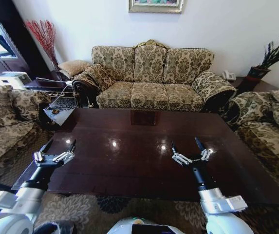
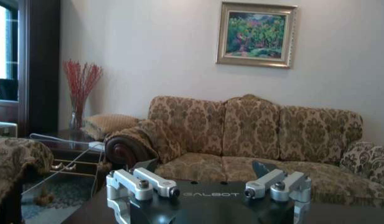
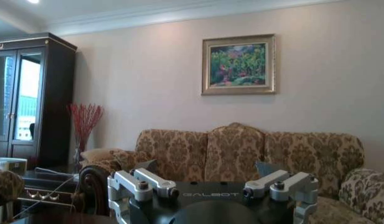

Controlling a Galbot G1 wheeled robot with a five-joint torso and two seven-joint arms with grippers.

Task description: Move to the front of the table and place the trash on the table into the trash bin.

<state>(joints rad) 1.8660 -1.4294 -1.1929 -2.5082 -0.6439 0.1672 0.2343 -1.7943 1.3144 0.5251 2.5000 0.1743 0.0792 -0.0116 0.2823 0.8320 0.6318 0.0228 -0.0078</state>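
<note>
Both arms wait over the counter, fingers spread and holding nothing.

Head view: the left gripper (image 1: 60, 146) hangs over the counter (image 1: 139, 131) at 8 o'clock and the right gripper (image 1: 187, 146) at 4 o'clock. Each has its fingers apart. The bin (image 1: 60, 113) sits off the near left corner, at 7 o'clock, close to me. I cannot tell where the trash is on the shiny top. The bin looks close, so I think too long a reach could drop trash beside it or knock it over. A low arm could scratch the top.
Left wrist view: the left gripper (image 2: 204, 170) is spread wide and points at the sofa (image 2: 254, 135).
Right wrist view: the right gripper (image 3: 204, 168) is spread wide too. It sits higher, so a quick drop could bang the counter.
</note>
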